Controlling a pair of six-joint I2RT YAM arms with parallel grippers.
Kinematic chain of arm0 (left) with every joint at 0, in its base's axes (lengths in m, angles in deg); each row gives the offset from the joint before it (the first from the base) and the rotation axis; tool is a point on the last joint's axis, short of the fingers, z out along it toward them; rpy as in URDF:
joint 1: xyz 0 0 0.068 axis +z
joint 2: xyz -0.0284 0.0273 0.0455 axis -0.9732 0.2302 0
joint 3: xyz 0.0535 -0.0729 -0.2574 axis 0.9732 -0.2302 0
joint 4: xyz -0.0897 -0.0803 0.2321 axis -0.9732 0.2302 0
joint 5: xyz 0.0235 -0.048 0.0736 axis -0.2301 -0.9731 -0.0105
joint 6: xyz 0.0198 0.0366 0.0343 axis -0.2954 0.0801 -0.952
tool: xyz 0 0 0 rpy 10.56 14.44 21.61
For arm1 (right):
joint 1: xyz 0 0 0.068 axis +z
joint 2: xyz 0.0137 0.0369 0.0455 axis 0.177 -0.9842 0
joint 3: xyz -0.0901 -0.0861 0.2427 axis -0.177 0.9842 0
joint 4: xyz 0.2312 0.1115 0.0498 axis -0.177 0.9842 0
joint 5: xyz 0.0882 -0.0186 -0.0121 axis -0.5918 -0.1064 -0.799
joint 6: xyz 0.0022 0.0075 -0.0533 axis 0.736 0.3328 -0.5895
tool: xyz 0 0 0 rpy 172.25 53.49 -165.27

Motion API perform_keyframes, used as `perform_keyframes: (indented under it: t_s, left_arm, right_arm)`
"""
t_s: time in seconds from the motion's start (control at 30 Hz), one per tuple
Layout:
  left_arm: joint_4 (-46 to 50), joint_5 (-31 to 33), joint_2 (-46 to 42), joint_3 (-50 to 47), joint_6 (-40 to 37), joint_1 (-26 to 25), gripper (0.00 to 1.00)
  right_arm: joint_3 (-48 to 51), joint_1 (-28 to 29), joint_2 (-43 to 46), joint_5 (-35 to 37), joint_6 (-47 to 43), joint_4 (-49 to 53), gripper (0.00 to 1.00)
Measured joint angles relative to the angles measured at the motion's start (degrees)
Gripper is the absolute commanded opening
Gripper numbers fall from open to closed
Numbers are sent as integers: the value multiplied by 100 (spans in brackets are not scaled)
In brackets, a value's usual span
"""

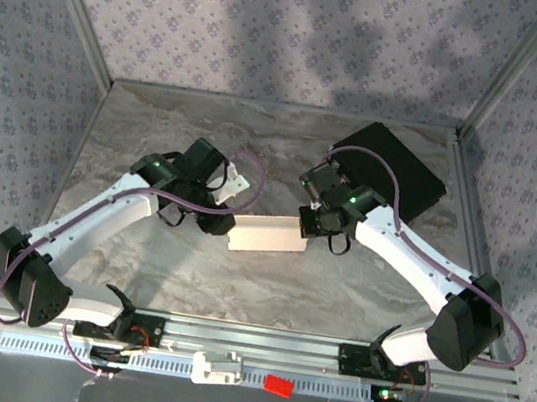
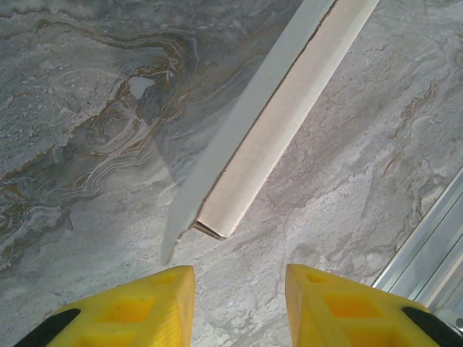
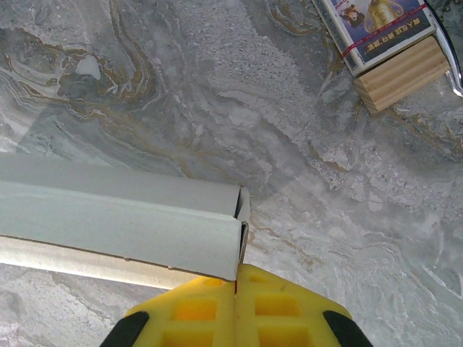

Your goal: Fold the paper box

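Observation:
The paper box (image 1: 266, 233) is a white cardboard piece folded into a long, narrow shape, held up over the middle of the marble table. My right gripper (image 3: 237, 278) is shut on the box's right end (image 3: 123, 224), its yellow fingers pinching the thin edge there. At the box's left end my left gripper (image 2: 239, 275) is open, with bare table between its yellow fingers (image 2: 155, 303). That end of the box (image 2: 268, 123) lies just ahead of the fingertips and does not touch them.
A black rectangular case (image 1: 390, 169) lies at the back right of the table. A small printed packet (image 3: 383, 29) rests on a ridged wooden block (image 3: 401, 76) beyond the right gripper. An aluminium rail (image 1: 257, 346) runs along the near edge.

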Motion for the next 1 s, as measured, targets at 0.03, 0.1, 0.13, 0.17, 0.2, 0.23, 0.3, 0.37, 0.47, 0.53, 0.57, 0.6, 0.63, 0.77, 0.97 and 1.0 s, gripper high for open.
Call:
perform_keyframes:
  t_s: [0.03, 0.1, 0.13, 0.17, 0.2, 0.23, 0.3, 0.37, 0.47, 0.53, 0.57, 0.6, 0.63, 0.77, 0.97, 1.0]
  left_arm:
    - [13, 17, 13, 7, -15, 7, 38]
    - [15, 48, 72, 9, -46, 9, 39]
    - [17, 81, 118, 9, -59, 9, 40]
    - [11, 107, 157, 9, -79, 9, 44]
    - [7, 125, 188, 9, -90, 22, 46]
    - [4, 140, 216, 9, -101, 42, 47]
    - [2, 177, 225, 9, -127, 90, 48]
    - [-9, 232, 225, 9, -144, 144, 48]
    - [-59, 273, 223, 9, -149, 197, 49]
    - [-103, 271, 223, 9, -164, 212, 50]
    - [-120, 262, 221, 9, -175, 234, 50]
    - [-122, 247, 219, 9, -190, 240, 49]
    - [-125, 216, 219, 9, -210, 262, 48]
    - [-127, 111, 238, 9, -258, 321, 39]
    - [-142, -74, 501, 15, -295, 420, 30]
    - [-146, -105, 546, 17, -293, 424, 30]
  right_arm:
    - [-2, -13, -4, -13, 0, 0, 0]
    - [-9, -44, -13, -46, 0, 7, 0]
    - [-11, -59, -15, -66, -2, 9, 0]
    - [-13, -63, -17, -81, -2, 11, 0]
    - [-20, -76, -20, -92, -2, 13, 0]
    - [-20, -85, -24, -96, -2, 13, 0]
    - [-22, -96, -26, -111, -2, 13, 0]
    - [-24, -107, -26, -133, -4, 13, 0]
    - [-31, -120, -31, -153, -4, 13, 0]
    - [-31, -129, -31, -162, -4, 13, 0]
    - [-31, -133, -31, -179, -4, 13, 0]
    - [-31, -136, -31, -181, -4, 13, 0]
    - [-31, -146, -31, -197, -4, 13, 0]
    - [-31, -151, -31, -201, -7, 11, 0]
    - [-33, -151, -31, -236, -20, 11, 0]
    - [-33, -151, -31, -236, -20, 11, 0]
